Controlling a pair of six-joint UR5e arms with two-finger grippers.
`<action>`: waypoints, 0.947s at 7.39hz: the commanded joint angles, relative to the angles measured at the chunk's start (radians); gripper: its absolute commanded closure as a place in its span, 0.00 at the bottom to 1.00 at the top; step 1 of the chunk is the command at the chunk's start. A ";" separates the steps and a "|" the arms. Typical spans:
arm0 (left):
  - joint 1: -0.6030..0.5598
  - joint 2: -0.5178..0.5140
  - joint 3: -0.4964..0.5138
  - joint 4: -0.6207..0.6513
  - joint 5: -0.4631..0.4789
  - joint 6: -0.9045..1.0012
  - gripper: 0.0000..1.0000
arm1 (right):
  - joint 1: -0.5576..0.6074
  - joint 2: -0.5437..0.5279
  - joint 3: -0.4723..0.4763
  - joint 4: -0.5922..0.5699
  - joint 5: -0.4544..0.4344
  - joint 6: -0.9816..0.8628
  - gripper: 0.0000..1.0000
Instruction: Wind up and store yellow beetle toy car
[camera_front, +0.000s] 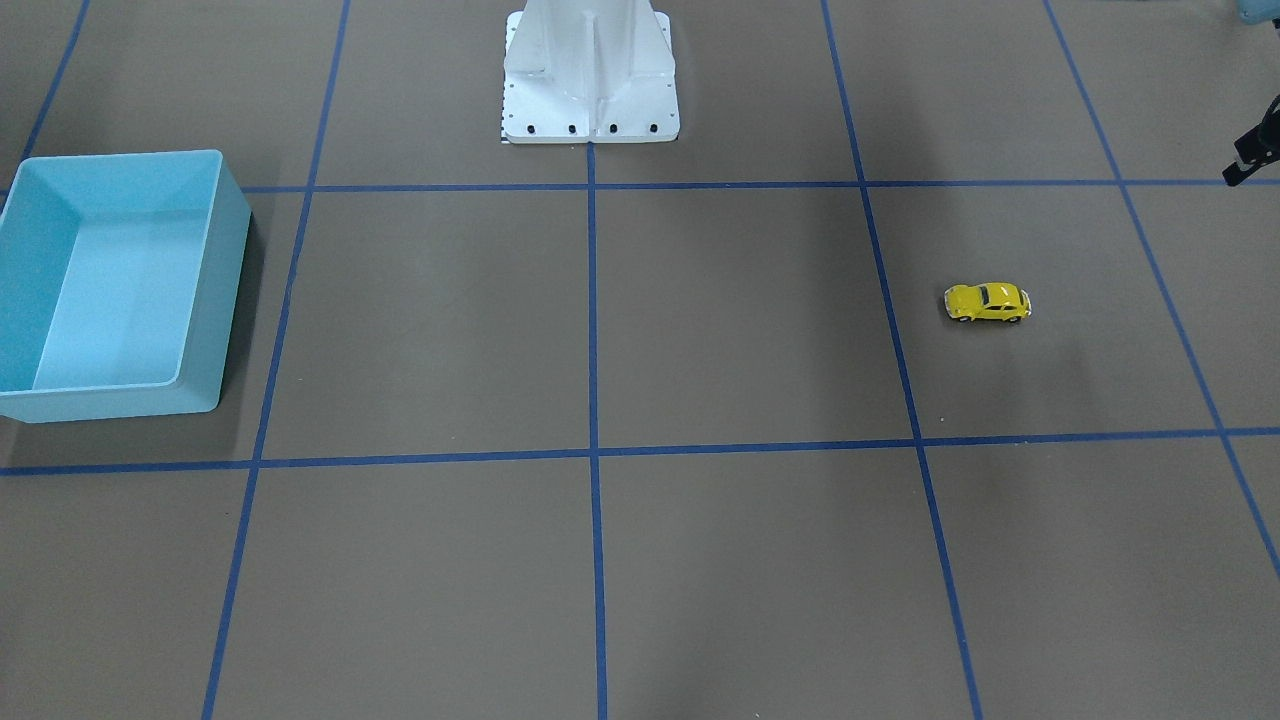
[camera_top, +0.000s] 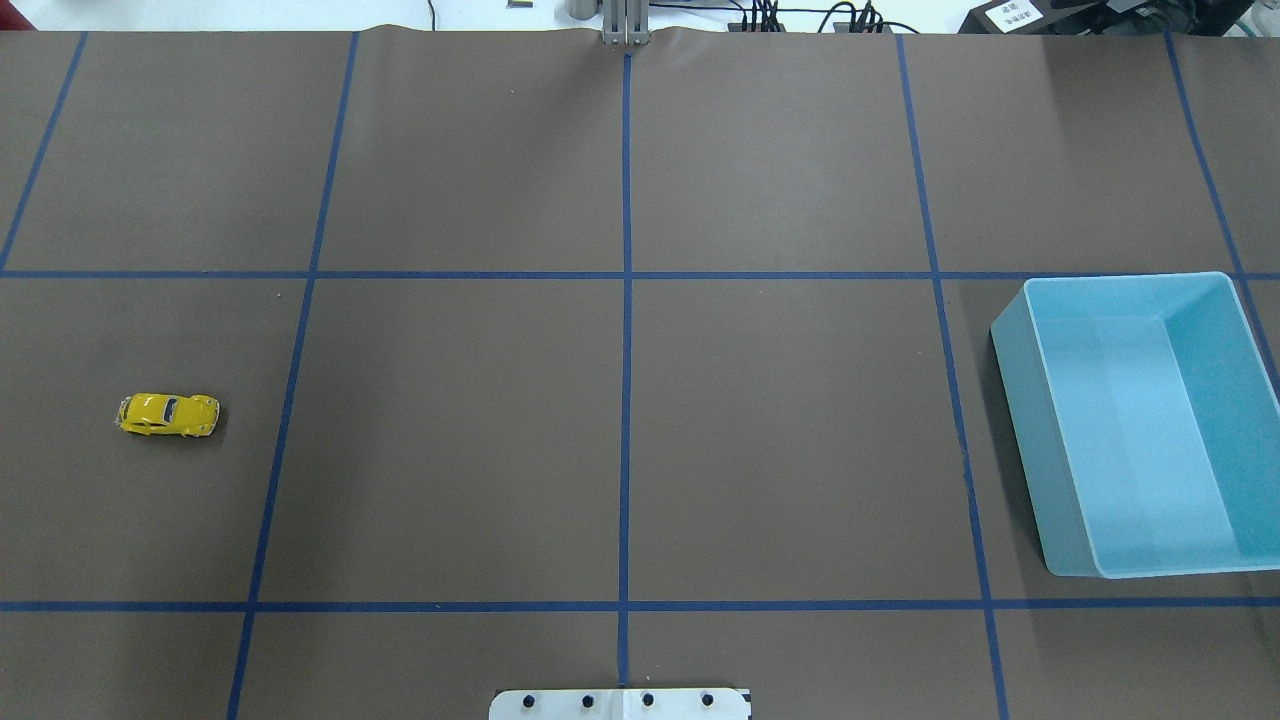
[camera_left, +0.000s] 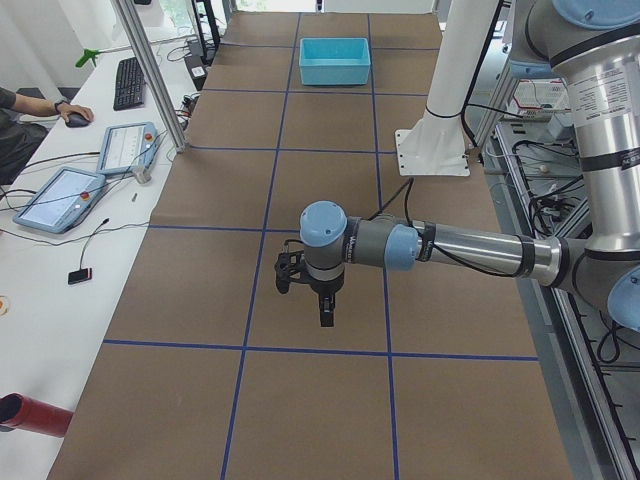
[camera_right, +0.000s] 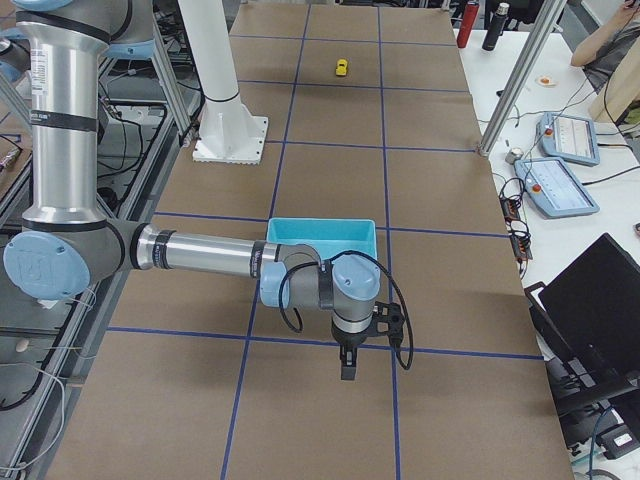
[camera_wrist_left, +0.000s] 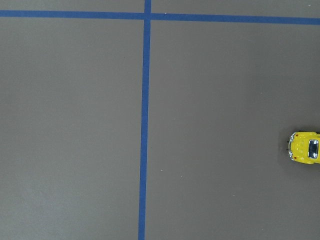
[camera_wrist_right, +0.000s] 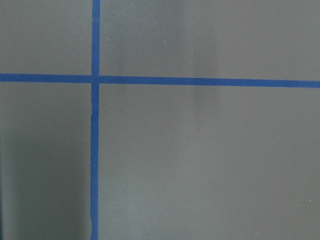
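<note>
Table: brown covering (camera_top: 450, 450), blue tape grid (camera_top: 626, 400). Side desk (camera_left: 30, 300), white: black keyboard (camera_left: 130, 82), two handheld control pendants (camera_left: 60, 198). Aluminium frame post (camera_left: 150, 70); even bright light.

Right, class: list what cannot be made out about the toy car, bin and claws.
yellow beetle toy car: cut off by the left wrist view's right edge; tiny in exterior right.
light blue bin: near side hidden by the right arm in exterior right.
left claw, right claw: small in side views; open or shut unclear.
</note>
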 joint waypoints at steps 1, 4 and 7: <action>0.010 -0.011 -0.006 0.000 0.003 -0.002 0.00 | 0.000 0.001 0.000 0.000 -0.001 0.000 0.01; 0.031 -0.017 -0.031 0.000 0.003 -0.002 0.00 | 0.001 0.001 0.000 0.000 0.000 0.000 0.01; 0.100 -0.024 -0.049 -0.067 -0.026 0.000 0.00 | 0.000 0.001 0.000 0.000 0.000 0.000 0.01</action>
